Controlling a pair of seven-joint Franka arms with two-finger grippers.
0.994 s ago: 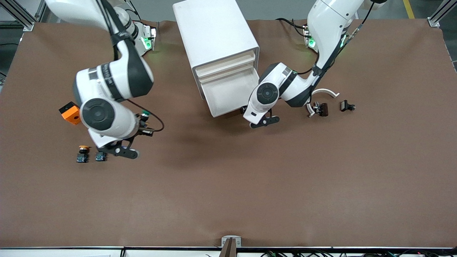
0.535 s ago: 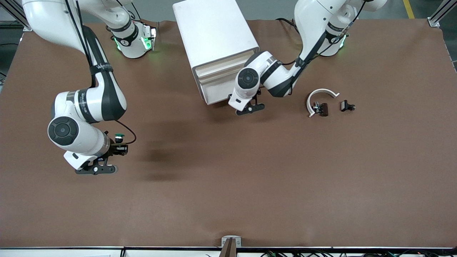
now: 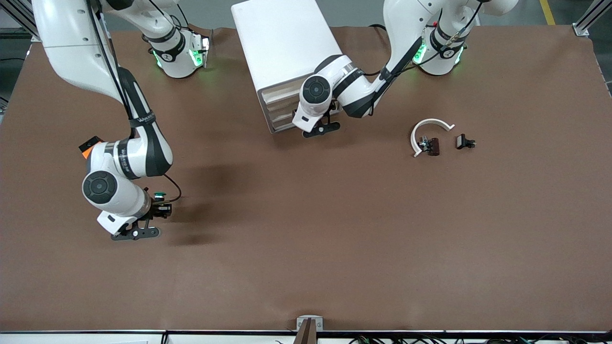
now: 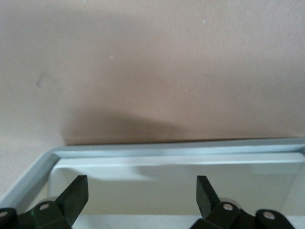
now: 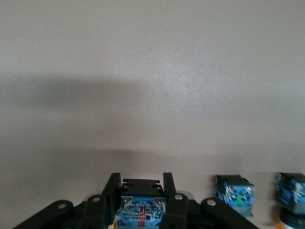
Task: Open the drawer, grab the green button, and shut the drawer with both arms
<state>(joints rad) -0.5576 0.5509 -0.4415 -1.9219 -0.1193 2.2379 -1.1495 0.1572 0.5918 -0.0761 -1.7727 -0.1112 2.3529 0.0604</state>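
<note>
My right gripper (image 3: 160, 209) is shut on the button (image 3: 159, 196). Its green cap shows in the front view, and its black-and-blue body (image 5: 141, 205) sits between my fingers in the right wrist view. I hold it low over the table toward the right arm's end. My left gripper (image 3: 329, 116) is open and empty at the front of the white cabinet (image 3: 287, 48). The bottom drawer (image 3: 282, 122) looks pushed in, almost flush. In the left wrist view my left gripper (image 4: 140, 186) faces the drawer's pale rim (image 4: 181, 151).
Two other small buttons (image 5: 233, 193) (image 5: 291, 191) stand on the table beside my right gripper; the front view hides them under the arm. An orange block (image 3: 87, 145) peeks out by the right arm. A white curved piece (image 3: 430, 126) and small black parts (image 3: 464, 142) lie toward the left arm's end.
My left gripper pushed the open bottom drawer in toward the cabinet. My right gripper carried the green button away from the cabinet toward the right arm's end, lower over the table.
</note>
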